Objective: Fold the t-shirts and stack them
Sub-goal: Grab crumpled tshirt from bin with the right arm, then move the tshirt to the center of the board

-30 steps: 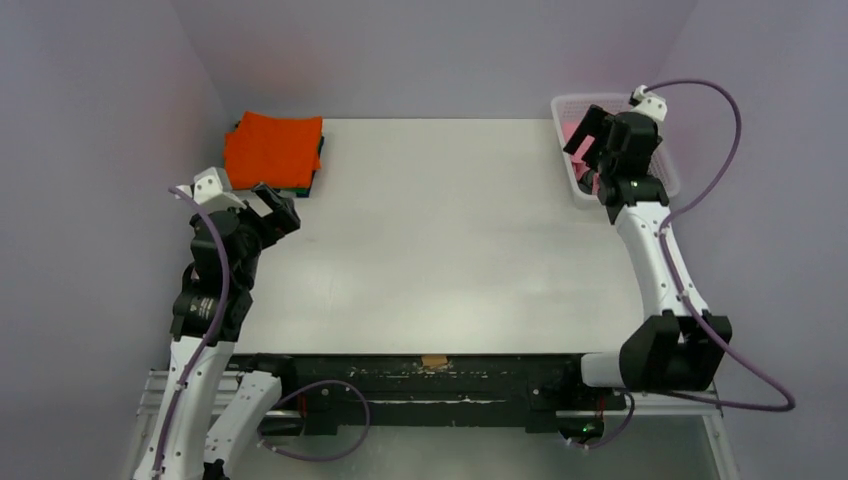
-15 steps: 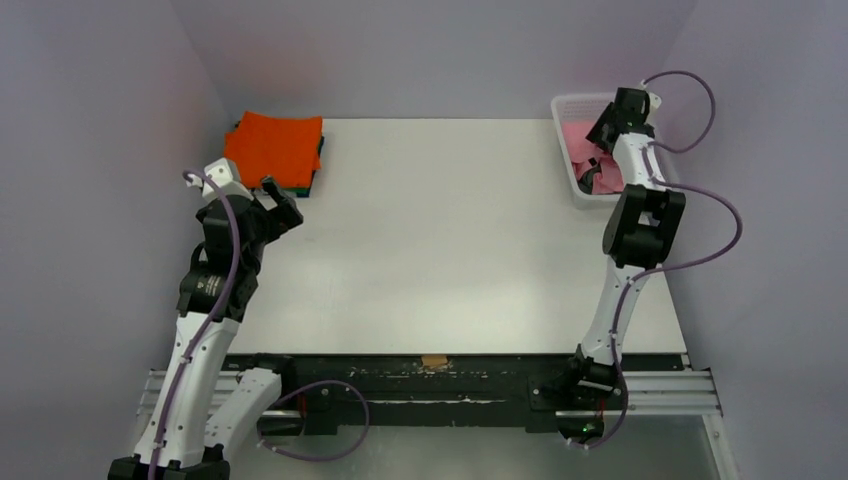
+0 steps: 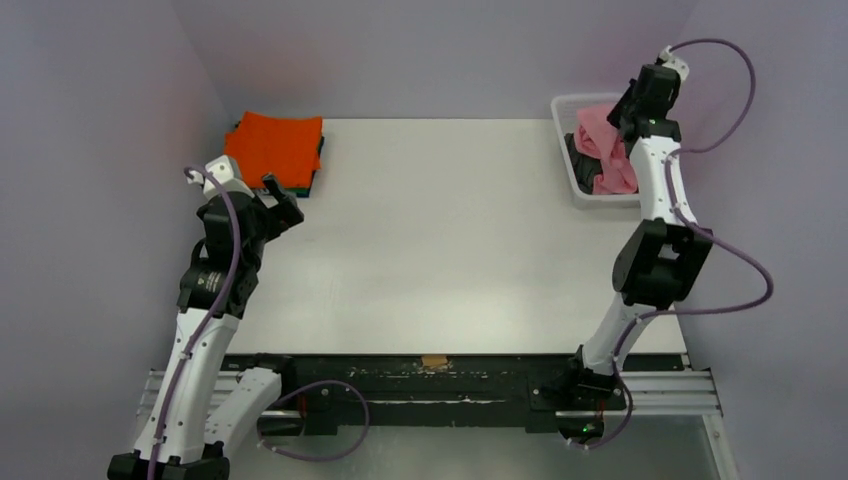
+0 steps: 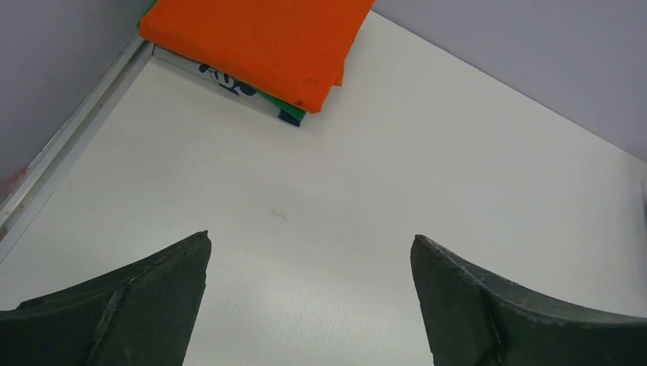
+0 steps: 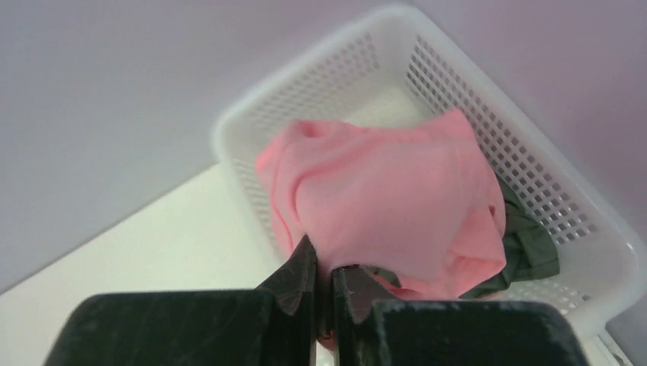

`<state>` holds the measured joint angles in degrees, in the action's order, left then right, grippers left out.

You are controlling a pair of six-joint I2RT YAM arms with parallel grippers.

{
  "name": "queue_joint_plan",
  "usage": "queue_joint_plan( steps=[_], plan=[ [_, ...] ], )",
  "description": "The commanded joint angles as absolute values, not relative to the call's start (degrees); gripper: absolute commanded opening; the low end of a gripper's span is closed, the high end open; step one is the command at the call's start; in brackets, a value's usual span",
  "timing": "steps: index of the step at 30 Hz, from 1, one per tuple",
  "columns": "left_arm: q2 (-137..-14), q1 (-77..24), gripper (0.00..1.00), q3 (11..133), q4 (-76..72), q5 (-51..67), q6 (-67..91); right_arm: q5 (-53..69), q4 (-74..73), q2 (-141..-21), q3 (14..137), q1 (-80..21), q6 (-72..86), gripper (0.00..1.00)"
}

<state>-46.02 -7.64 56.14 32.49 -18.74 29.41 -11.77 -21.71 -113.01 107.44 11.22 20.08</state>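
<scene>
A pink t-shirt (image 5: 381, 198) hangs bunched over the white mesh basket (image 5: 488, 130), pinched at its near edge by my right gripper (image 5: 324, 255), which is shut on it. From above, the right gripper (image 3: 622, 122) is over the basket (image 3: 565, 105) at the table's far right, with the pink t-shirt (image 3: 602, 140) pulled up. A dark grey-green t-shirt (image 5: 526, 244) lies under the pink one. A folded orange t-shirt (image 3: 273, 147) tops a stack at the far left, with a green one (image 4: 278, 103) beneath. My left gripper (image 3: 283, 200) is open beside the stack, holding nothing (image 4: 309, 240).
The white table (image 3: 440, 230) is boxed in by lilac walls on three sides. A metal rail (image 4: 69, 152) runs along its left edge. The black base bar (image 3: 430, 375) lies along the near edge.
My right gripper has shut on the pink t-shirt and raised it in the basket as the arm stretched out. The left arm shifted slightly early on and has since held still.
</scene>
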Motion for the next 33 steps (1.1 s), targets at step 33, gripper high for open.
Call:
queue_joint_plan(
  steps=[33],
  plan=[
    [-38.36, -7.73, 1.00, 51.76, 38.98, -11.88, 40.71, 38.02, -8.58, -87.10, 107.30, -24.37, 25.09, 0.00]
  ],
)
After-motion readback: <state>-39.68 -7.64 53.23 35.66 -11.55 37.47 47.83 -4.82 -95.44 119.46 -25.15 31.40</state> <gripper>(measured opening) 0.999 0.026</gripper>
